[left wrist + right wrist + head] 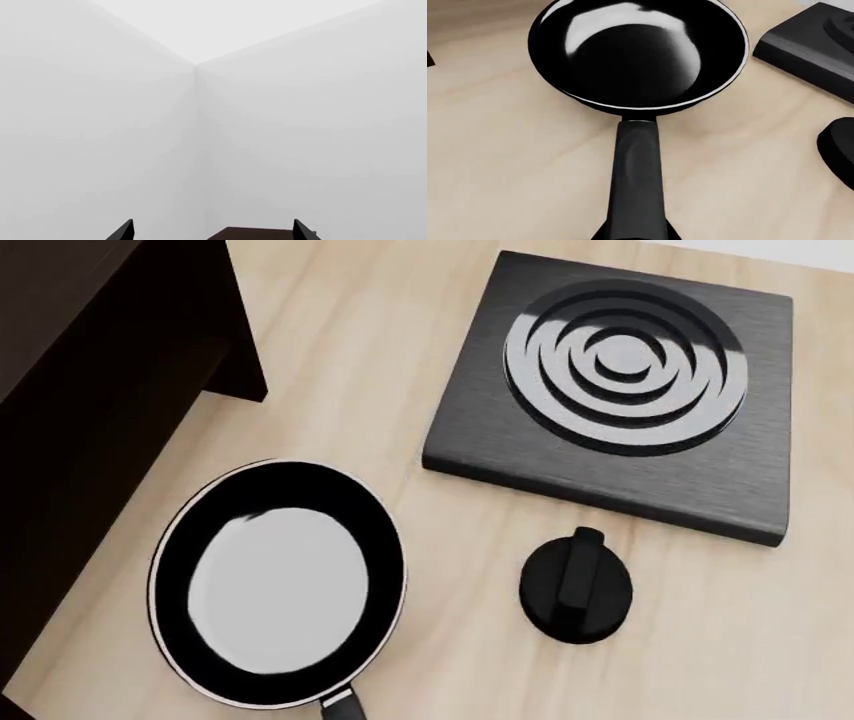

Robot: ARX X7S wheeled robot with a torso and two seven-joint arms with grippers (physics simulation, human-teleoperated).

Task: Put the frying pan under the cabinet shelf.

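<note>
Head view shows a pale, lightly grained wooden table (400,360). Near left lies the frying pan (278,585), glossy black with a pale grey base, beside the dark brown cabinet shelf (94,350). Far right sits a square black burner plate (627,390) with concentric rings; a round black knob (577,587) lies nearer. The left gripper (212,232), fingers apart, faces plain white walls (100,125). I cannot tell the right gripper's state.

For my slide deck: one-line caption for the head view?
Frying pan on wooden counter beside dark cabinet shelf, burner plate and knob.
</note>
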